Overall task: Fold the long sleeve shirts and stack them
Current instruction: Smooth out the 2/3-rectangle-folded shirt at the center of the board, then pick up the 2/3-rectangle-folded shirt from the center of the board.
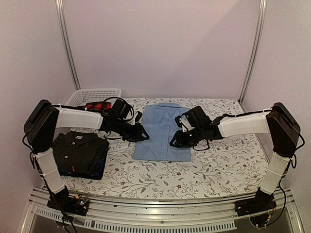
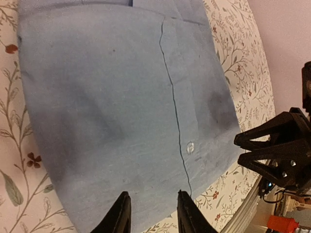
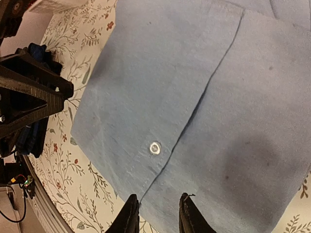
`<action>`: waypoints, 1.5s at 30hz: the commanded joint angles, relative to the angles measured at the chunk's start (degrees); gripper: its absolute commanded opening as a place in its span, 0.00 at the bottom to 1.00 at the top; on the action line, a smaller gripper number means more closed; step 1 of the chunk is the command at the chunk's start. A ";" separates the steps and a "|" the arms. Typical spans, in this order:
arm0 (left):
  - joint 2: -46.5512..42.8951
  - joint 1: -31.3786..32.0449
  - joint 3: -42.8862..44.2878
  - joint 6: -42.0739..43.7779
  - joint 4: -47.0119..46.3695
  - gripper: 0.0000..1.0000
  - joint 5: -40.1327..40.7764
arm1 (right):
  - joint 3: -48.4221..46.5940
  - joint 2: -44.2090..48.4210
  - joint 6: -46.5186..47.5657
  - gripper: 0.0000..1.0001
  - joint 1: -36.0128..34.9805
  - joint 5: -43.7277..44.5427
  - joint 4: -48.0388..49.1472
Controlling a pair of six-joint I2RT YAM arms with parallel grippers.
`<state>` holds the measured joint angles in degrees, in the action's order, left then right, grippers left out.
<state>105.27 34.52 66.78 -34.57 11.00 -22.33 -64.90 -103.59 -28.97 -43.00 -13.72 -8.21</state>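
While the light blue shirt [image 1: 163,132] lies folded mid-table between the arms, we see the left gripper [image 2: 152,206] and right gripper [image 3: 158,208] parted over its opposite edges, pinching nothing — at far left, the black pinstriped shirt [image 1: 77,148] hides most of the navy shirt [image 1: 99,167] beneath it.

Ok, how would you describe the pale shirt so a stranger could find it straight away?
Start at the flower-patterned table. In its middle, between the left gripper and the right gripper, lies the light blue shirt, folded, collar toward the back wall. It is the only pale, plain one: the black pinstriped shirt, over at the left, is dark and striped.
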 commanded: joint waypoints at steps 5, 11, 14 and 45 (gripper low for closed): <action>1.11 2.75 -9.43 -4.93 -6.13 0.31 -3.21 | 11.49 1.06 -6.97 0.27 -0.68 -2.52 5.86; -0.07 2.98 -15.16 -6.99 -7.09 0.29 -2.70 | 18.84 4.29 -9.79 0.27 -0.55 -1.95 7.74; -1.71 3.01 -15.71 -7.18 -6.01 0.29 -2.33 | 20.30 6.79 -10.46 0.27 -0.59 -1.32 7.04; -13.02 0.21 -21.44 -3.03 3.31 0.32 4.97 | 27.52 16.33 -13.71 0.27 -0.59 5.72 4.20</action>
<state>94.19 35.81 45.95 -39.05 12.23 -19.11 -37.76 -88.75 -41.56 -43.55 -9.98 -3.97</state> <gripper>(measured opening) 0.313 0.271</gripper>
